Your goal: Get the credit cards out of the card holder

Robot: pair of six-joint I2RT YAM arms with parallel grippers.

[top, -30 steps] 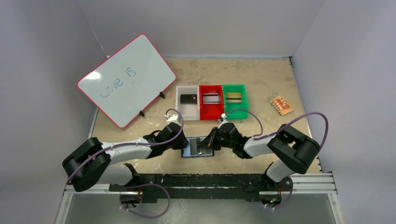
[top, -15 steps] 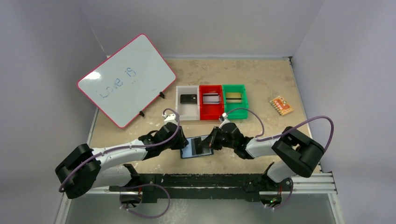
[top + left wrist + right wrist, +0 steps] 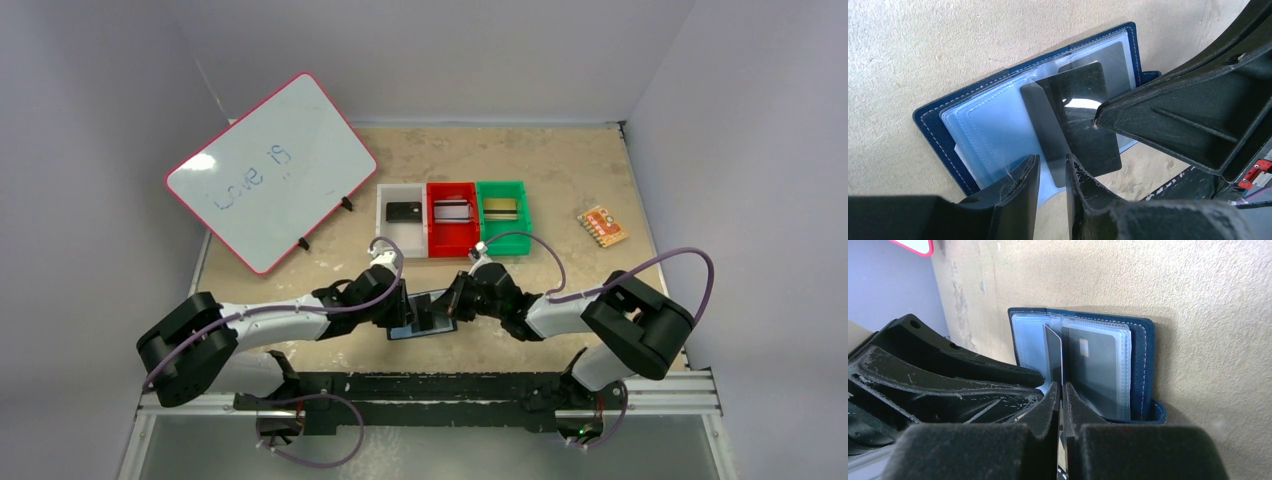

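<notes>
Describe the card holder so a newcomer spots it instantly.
On the tan table, between the row of white, red and green bins and the near edge. The card holder lies open there: the only navy-blue item, clear sleeves inside.

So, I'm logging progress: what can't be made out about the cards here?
Cards left in the holder: cloudy sleeves overlap, both wrist views.
Face of the card in the right gripper: edge-on, right wrist view.
Contents of the bins: too small, top view.
</notes>
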